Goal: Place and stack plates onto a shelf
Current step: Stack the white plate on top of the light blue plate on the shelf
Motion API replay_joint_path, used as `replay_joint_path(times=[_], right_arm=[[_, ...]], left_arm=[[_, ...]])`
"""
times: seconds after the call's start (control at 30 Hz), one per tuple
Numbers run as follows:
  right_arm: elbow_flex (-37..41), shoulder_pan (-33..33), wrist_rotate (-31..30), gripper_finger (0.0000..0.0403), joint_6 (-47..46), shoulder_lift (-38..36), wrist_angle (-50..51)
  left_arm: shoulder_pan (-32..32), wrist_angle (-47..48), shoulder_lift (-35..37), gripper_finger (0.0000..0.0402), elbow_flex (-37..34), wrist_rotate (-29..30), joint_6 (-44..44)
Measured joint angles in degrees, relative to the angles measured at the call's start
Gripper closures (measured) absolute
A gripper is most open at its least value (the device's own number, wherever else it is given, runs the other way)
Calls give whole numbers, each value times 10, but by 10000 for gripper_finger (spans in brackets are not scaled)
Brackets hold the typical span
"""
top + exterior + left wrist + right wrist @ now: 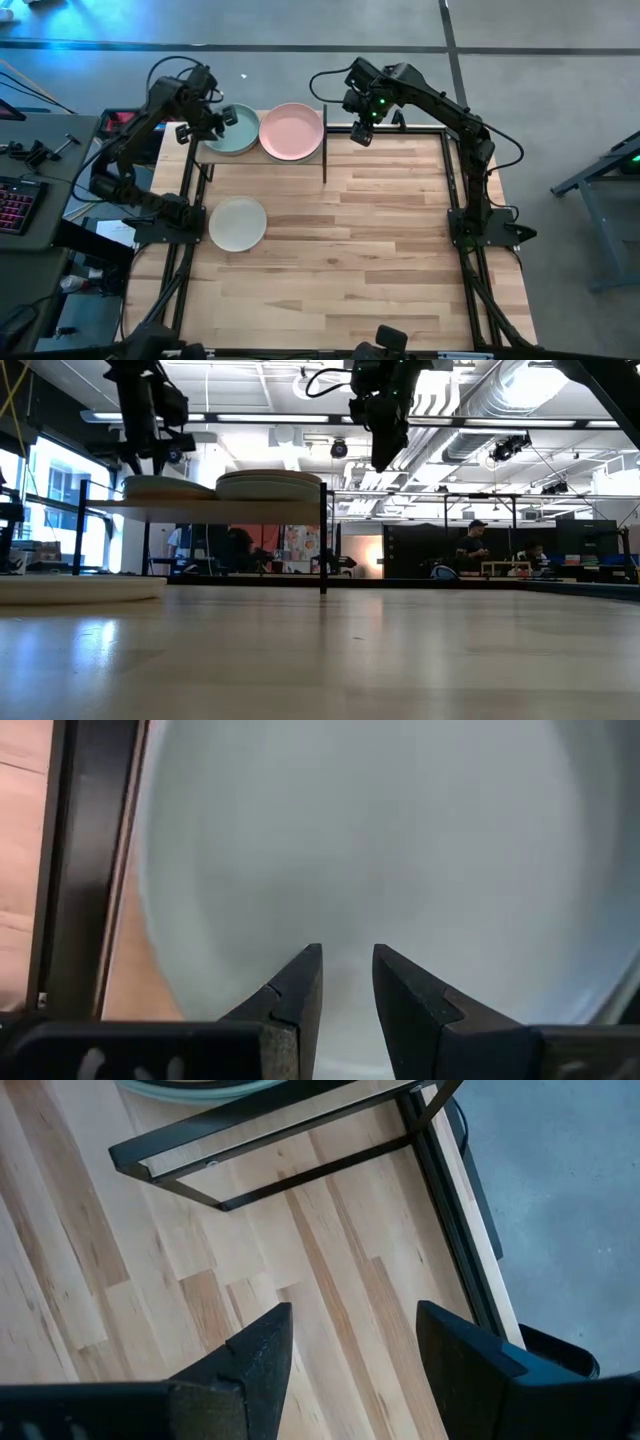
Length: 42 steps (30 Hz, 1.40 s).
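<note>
Stiff, light, smooth plates: best pinched at the rim. Teal plate (236, 131) and pink plate (291, 131) on shelf (324, 150); pale plate (237, 223) on worktop (380, 240). Left tool (222, 124) slightly parted, gripping nothing, above teal plate; right tool (362, 133) open, empty

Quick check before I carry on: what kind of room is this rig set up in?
Probably an open-plan lab or workshop. The low view shows exposed ceiling ducts, a person at distant workstations, and the high view shows a keyboard on a bench beside the table.
</note>
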State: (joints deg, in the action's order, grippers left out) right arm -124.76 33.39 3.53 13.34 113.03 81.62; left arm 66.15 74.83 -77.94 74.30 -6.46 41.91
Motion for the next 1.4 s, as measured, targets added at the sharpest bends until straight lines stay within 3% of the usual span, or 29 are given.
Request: replay_joint_path(times=[0.53, 0.83, 1.0, 1.2, 1.4], right_arm=[[0, 0, 0, 213, 1, 0, 0], [0, 0, 0, 213, -4, 0, 0], [0, 0, 4, 213, -34, 0, 0], [0, -8, 87, 213, -102, 0, 36], [0, -53, 100, 213, -159, 0, 59]], left_arm=[[-4, 4, -23, 323, 0, 3, -1], [-19, -26, 51, 323, 0, -15, -7], [-60, -29, 98, 323, 0, -20, -16], [-135, -29, 140, 323, 0, -41, -6], [-231, -25, 154, 323, 0, -51, -6]])
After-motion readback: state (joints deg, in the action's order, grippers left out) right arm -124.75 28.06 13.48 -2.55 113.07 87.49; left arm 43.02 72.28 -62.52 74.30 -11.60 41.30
